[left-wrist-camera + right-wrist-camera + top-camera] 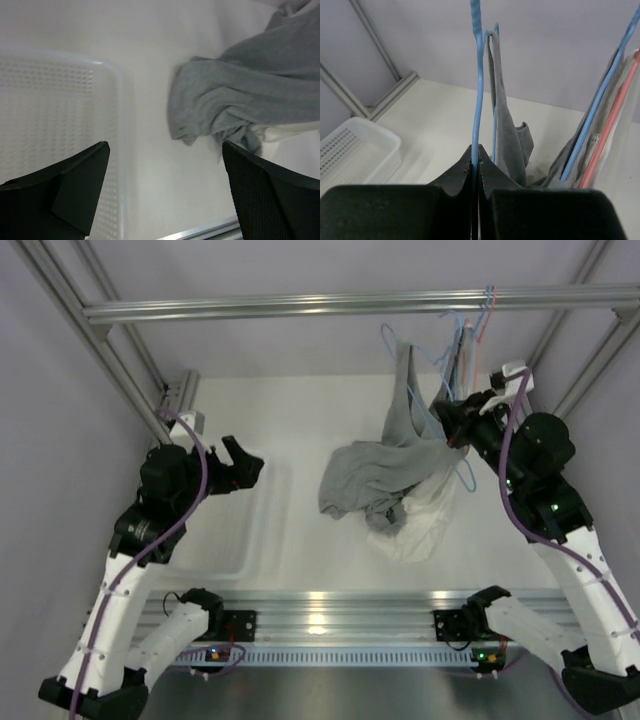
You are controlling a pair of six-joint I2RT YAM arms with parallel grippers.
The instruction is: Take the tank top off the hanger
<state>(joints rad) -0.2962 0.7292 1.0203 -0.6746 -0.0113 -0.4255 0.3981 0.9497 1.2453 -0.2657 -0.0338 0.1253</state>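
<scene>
A grey tank top [385,475] lies mostly crumpled on the white table, with one strap still running up over a light blue hanger [400,350]. My right gripper [452,420] is shut on the hanger's blue wire [476,115]; the grey strap [507,135] hangs just right of the fingers. My left gripper [245,465] is open and empty, held above the table left of the tank top [240,95], near a white basket.
A white perforated basket [225,530] sits at the left, its rim in the left wrist view [117,105]. More hangers, blue and red [478,315], hang from the top rail [300,308] with another garment. A white cloth [425,520] lies under the tank top.
</scene>
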